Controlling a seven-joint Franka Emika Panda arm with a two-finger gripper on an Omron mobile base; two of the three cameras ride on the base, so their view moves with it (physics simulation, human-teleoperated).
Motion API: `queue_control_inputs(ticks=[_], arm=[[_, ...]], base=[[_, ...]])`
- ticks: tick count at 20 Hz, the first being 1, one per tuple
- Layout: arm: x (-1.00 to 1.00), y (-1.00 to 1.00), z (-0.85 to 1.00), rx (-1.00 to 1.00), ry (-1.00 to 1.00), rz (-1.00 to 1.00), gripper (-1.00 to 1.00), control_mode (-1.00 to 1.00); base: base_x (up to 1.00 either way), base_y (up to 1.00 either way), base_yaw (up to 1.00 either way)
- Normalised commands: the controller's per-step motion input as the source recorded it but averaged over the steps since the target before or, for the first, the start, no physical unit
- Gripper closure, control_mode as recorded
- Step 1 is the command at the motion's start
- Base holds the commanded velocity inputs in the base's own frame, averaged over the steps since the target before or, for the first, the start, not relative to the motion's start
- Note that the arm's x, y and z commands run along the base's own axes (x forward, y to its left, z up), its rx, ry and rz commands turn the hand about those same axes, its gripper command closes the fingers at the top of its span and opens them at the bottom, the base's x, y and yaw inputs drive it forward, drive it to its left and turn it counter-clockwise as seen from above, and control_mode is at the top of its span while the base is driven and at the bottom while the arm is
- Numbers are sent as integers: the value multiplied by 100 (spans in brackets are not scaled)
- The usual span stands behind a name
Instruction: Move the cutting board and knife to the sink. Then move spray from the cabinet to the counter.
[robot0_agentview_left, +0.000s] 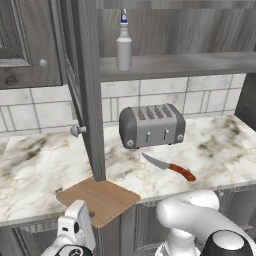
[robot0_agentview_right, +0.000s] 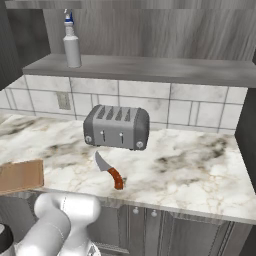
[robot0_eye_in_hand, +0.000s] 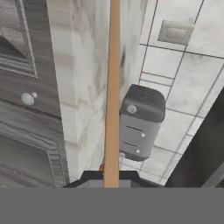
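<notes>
Marble-look counter is seen spanning both base views, backed by pale tiles. Above it the cabinet stands with its door swung open, a plain grey shelf being exposed. On that shelf the spray is stood upright near the left end. A grey toaster is set on the counter below it, against the backsplash. The cutting board is located at the counter's front edge, one corner jutting past it, beneath the open door. In the hand view the board is seen edge-on as a thin brown strip, and the gripper is clenched on its near edge, dark tips pressed at either side. The knife is laid flat on the counter in front of the toaster, well apart from the board, blade pointed toward the toaster, reddish handle toward the front edge.
</notes>
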Motion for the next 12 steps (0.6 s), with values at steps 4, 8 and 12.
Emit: queue_control_inputs(ticks=[4,8,12], arm=[[-56,-5,98,4,-7,0,100,-100],[-39,-26,99,2,-8,0,100,-100],[-17,-46,76,0,-1,0,100,-100]], base=[[0,0,0],[0,0,0],[0,0,0]])
